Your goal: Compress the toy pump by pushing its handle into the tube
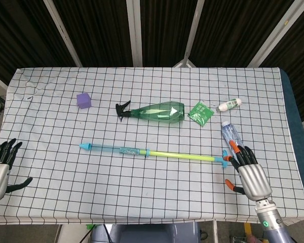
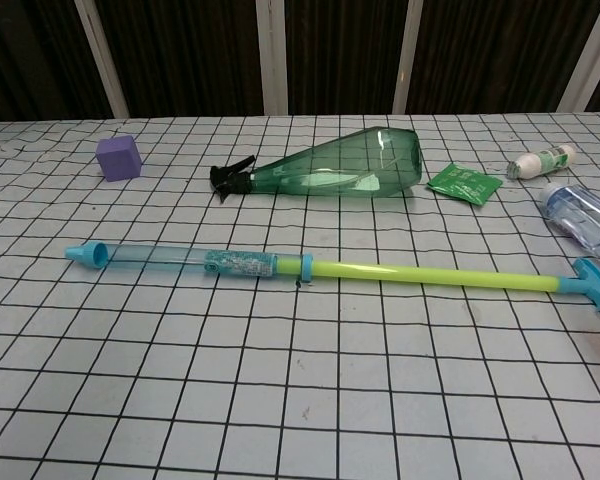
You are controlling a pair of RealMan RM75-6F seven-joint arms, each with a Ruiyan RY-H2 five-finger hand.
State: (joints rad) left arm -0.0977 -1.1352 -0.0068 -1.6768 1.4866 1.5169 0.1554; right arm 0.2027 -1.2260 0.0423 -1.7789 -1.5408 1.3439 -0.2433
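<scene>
Your long toy pump (image 1: pixel 152 152), clear blue tube and extended yellow-green rod, lies across the checked tablecloth (image 1: pixel 142 192), nozzle pointing left, blue T-handle (image 1: pixel 224 159) right. Your right hand (image 1: pixel 249 172) is released beside the handle; your left hand (image 1: pixel 0 167) is released, well apart.

pump (image 1: pixel 152 152) mid-table | spray bottle (image 1: pixel 154 112) behind | cube (image 1: pixel 83 99) far-left
</scene>
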